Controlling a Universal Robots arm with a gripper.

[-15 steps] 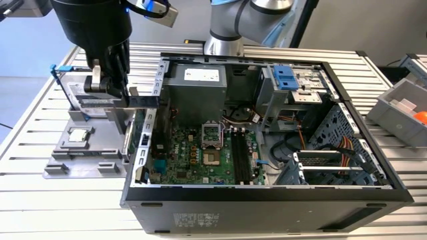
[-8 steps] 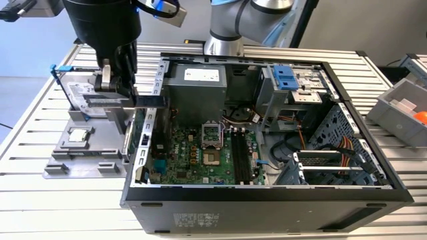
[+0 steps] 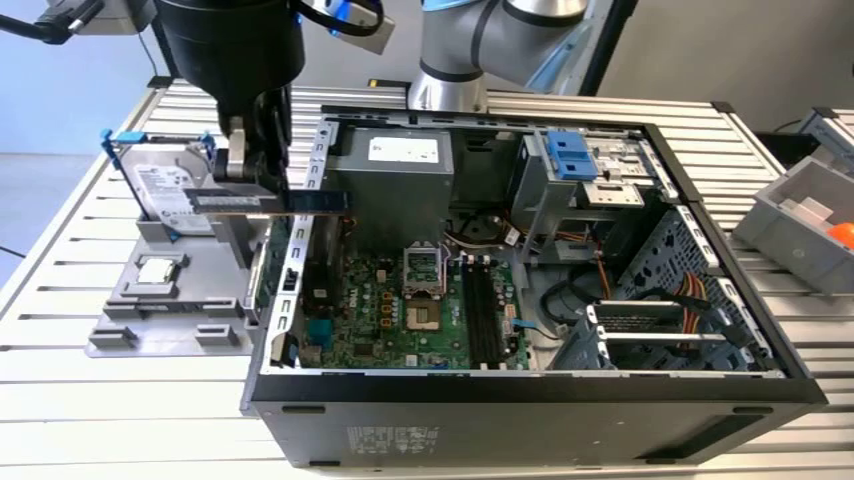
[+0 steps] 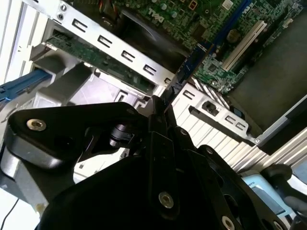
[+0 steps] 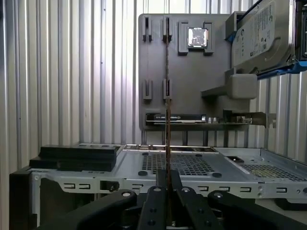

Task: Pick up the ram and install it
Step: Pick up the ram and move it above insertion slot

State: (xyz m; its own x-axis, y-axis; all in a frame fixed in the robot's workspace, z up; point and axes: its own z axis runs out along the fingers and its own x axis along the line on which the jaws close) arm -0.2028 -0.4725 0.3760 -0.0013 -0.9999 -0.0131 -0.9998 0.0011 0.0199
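Note:
My gripper [image 3: 254,185] is shut on the ram [image 3: 318,201], a thin blue stick held level on its edge. It hangs over the open computer case's wall [image 3: 287,300] on the exterior view's left, above the motherboard [image 3: 380,325]. The black memory slots [image 3: 481,310] lie further toward the exterior view's right. In the first wrist view the ram [image 5: 167,96] shows edge-on as a thin line rising from the gripper [image 5: 167,184]. In the second wrist view its blue edge [image 4: 187,67] sticks out past the gripper [image 4: 160,108] toward the board.
A grey fixture [image 3: 147,300] beside the case holds a square silver processor chip [image 3: 158,269] and an upright hard drive [image 3: 167,190]. A green card [image 3: 283,262] stands along the case wall. A grey bin [image 3: 801,225] sits at the exterior view's right.

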